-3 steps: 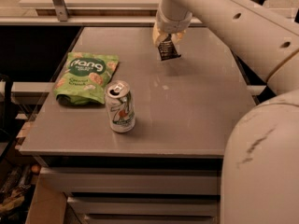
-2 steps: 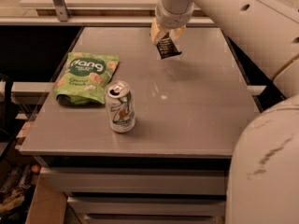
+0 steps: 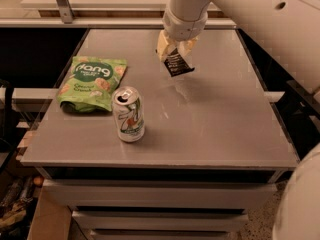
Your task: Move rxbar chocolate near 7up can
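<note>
Rxbar chocolate (image 3: 179, 65): pinched at its top between the jaws of the gripper (image 3: 175, 48) above the far middle of the table (image 3: 225, 129), evidently lifted for carriage to the 7up can (image 3: 129, 115), near-left.

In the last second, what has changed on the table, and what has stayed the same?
The gripper, holding the black snack bar, has shifted slightly toward the near side of the table. The bulky part of the arm has mostly left the right foreground. Nothing was let go. The soda can and the green chip bag stayed in place.
</note>
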Robot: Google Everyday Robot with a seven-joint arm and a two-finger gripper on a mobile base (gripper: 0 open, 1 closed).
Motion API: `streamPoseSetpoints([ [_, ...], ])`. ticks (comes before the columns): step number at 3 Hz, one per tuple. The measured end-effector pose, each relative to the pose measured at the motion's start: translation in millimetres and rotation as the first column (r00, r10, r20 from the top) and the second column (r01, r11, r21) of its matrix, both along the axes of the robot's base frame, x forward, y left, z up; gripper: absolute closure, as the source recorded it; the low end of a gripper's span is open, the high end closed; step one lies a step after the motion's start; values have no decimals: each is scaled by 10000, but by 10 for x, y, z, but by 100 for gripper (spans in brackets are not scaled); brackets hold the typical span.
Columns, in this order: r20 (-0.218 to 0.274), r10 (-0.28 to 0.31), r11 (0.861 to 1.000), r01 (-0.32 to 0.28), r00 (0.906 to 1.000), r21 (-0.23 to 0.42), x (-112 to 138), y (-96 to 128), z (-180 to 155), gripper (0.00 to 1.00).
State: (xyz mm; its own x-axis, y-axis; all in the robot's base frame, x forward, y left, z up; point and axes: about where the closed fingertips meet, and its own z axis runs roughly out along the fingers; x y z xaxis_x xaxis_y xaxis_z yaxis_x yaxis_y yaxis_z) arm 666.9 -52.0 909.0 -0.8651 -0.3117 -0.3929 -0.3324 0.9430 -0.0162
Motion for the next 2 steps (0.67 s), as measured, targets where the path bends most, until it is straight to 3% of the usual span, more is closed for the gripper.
streamPoseSetpoints([
  [2, -1061, 107, 9999, -101, 9943, 69, -459, 204, -185, 100],
])
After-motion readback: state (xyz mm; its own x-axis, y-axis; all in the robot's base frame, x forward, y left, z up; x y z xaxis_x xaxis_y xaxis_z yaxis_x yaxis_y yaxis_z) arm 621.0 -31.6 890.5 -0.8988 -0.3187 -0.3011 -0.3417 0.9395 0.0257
